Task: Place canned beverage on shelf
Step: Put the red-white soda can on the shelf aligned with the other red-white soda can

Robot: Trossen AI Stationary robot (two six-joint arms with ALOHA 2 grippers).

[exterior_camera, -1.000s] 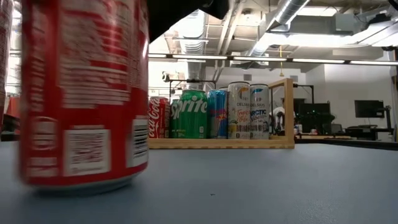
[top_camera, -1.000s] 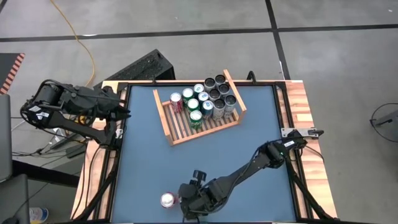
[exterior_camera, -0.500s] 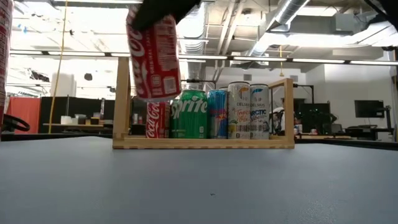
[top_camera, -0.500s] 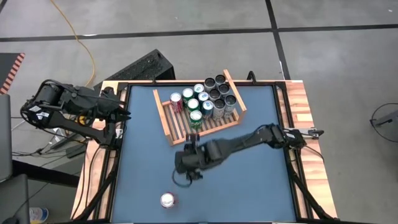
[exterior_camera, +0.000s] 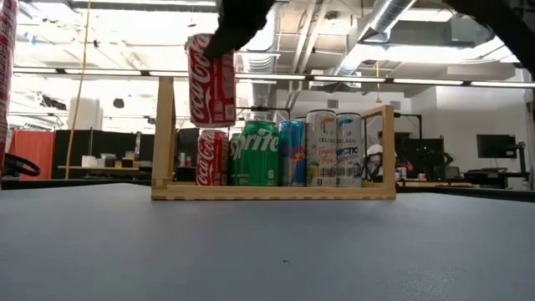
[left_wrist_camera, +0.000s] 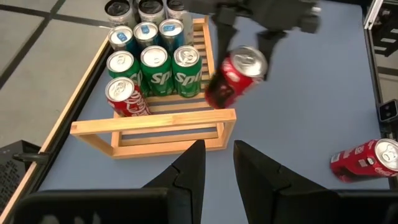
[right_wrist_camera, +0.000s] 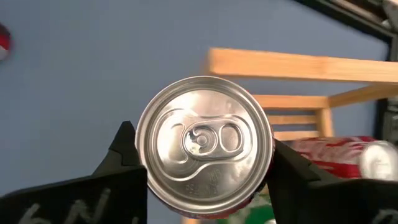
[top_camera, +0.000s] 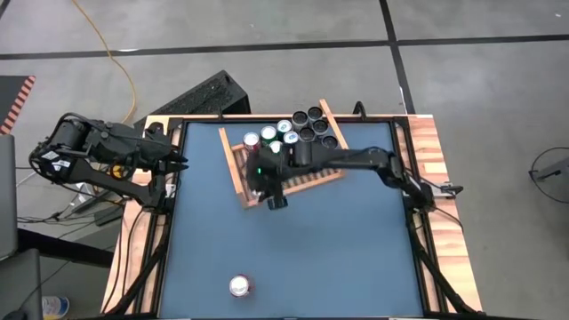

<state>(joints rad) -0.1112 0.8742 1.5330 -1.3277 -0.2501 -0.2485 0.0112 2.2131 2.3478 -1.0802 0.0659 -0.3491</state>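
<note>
The right gripper (top_camera: 267, 182), jaws clamped on a Coca-Cola can (exterior_camera: 211, 80), has moved over the shelf (top_camera: 242, 182); Sprite cans (left_wrist_camera: 154, 70) wait inside.

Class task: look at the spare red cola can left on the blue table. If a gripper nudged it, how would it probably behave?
The spare red can appears to stand upright, so it would likely slide or tip over. Its smooth round wall probably slips under a push. It looks unopened, so likely heavy for its size.

hidden: shelf (top_camera: 244, 191) middle under right arm | cut off: red can (exterior_camera: 7, 75), low view's edge
</note>
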